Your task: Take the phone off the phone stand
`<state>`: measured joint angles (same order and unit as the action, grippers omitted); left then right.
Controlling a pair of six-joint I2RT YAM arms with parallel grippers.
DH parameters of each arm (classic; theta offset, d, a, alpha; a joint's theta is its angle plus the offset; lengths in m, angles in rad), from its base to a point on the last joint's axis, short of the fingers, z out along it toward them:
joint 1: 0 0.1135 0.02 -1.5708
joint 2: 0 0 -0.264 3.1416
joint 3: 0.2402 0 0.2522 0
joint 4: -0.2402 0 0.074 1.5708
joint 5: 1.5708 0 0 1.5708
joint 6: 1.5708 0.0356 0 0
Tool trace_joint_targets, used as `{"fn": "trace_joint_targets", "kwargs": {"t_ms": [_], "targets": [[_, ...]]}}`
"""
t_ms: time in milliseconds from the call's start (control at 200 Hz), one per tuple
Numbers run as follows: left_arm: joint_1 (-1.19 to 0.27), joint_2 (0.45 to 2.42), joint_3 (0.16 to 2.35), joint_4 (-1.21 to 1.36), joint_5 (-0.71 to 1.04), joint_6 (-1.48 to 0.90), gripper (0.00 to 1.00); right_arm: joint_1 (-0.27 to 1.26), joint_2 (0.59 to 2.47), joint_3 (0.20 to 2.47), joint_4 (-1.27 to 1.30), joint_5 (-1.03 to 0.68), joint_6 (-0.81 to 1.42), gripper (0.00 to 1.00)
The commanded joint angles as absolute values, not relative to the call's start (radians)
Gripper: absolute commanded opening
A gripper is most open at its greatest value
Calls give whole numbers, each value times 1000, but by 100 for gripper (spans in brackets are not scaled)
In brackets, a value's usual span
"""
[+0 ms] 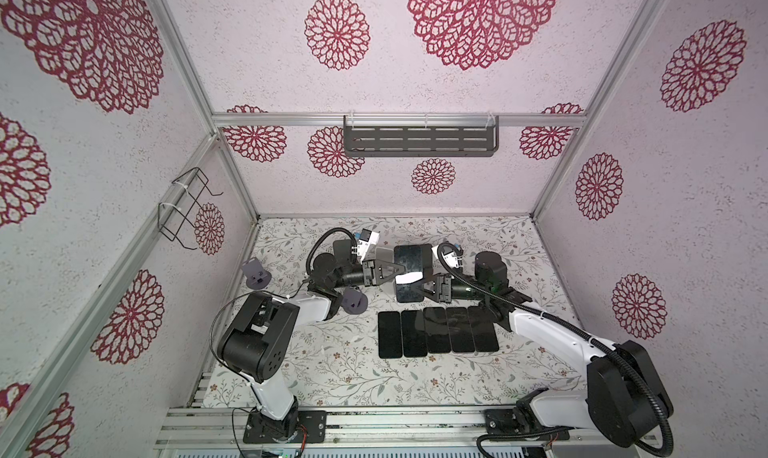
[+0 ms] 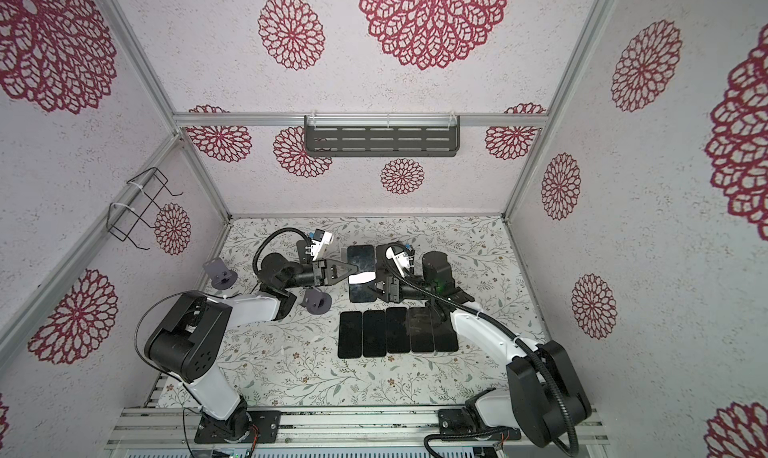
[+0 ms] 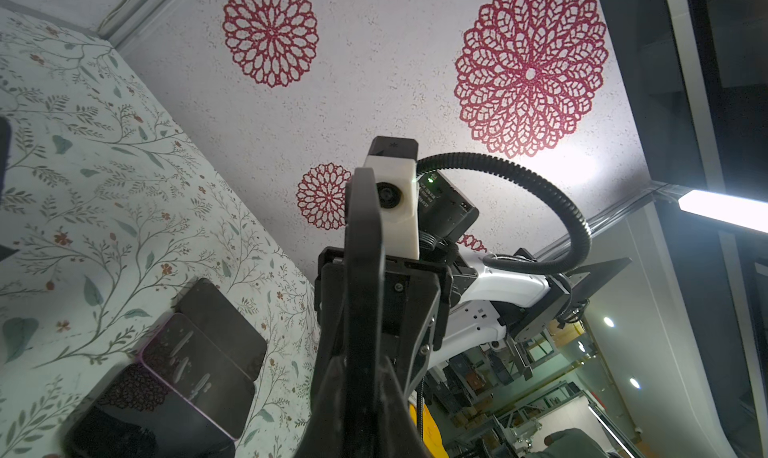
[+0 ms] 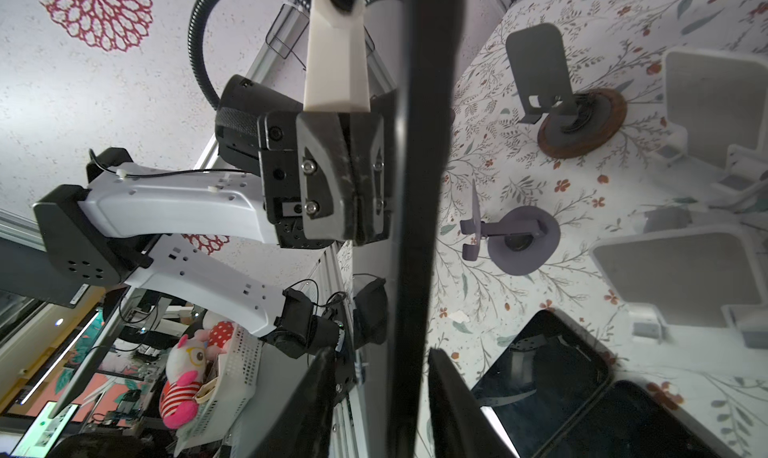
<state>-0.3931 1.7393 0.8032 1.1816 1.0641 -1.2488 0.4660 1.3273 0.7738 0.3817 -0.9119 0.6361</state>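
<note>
Phone (image 1: 409,262) is in air over middle of table (image 1: 332,373), with row of phones (image 1: 436,331) at its 6 o'clock.
Your left gripper (image 1: 398,270), in from 9 o'clock, is clamped on phone's long edge.
Your right gripper (image 1: 420,286), in from 3 o'clock, straddles phone; fingers (image 4: 451,397) are apart, gap each side.
Judgement: phone is stiff, light, slick glass and may pivot in a single edge pinch.
Hold flat faces mid-length.

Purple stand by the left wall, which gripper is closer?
Left. The left gripper clamps the phone on the side facing the stand; the right gripper is beyond the phone.
</note>
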Motion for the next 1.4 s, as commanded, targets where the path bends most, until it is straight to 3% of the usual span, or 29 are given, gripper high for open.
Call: {"fn": "trace_joint_targets", "kwargs": {"t_ms": [0, 180, 440, 676, 816, 896, 1076, 1396], "targets": [[-393, 1663, 808, 1060, 1036, -1141, 0, 443, 1301, 781, 383, -898, 614, 46], [-393, 1605, 839, 838, 1012, -1032, 0, 387, 1238, 778, 250, -843, 558, 54], [-398, 1525, 861, 592, 987, -912, 0, 218, 1092, 719, 8, -765, 471, 56], [-451, 1453, 1047, -195, 789, -531, 0, 123, 976, 730, -386, -297, 382, 54], [-464, 1415, 1080, -377, 729, -511, 0, 112, 986, 707, -511, -13, 364, 45], [-473, 1405, 1105, -511, 679, -478, 0, 111, 1023, 680, -510, 40, 350, 37], [-472, 1365, 1089, -681, 586, -468, 0, 111, 1072, 600, -434, 102, 406, 5], [-443, 1252, 951, -786, 427, -572, 0, 106, 1152, 558, -363, 170, 439, 0]]}}
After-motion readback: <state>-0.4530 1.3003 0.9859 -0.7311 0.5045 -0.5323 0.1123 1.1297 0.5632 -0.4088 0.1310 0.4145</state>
